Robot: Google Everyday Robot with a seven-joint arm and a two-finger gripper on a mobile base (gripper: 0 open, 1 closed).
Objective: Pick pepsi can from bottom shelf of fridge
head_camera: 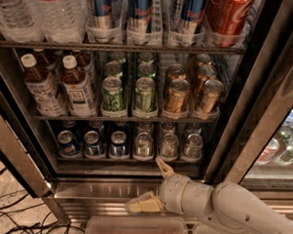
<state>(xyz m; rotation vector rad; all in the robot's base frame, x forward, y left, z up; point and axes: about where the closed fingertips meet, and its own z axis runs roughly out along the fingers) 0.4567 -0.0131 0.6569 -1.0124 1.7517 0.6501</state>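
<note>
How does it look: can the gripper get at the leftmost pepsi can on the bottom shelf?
Probably yes. The gripper sits low before the fridge sill, fingers open; the pepsi can stands front-row with nothing before it.

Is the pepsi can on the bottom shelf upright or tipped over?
Upright: the pepsi can stands with its silver top facing up on the bottom shelf. The gripper, open, is below that shelf, touching no can.
</note>
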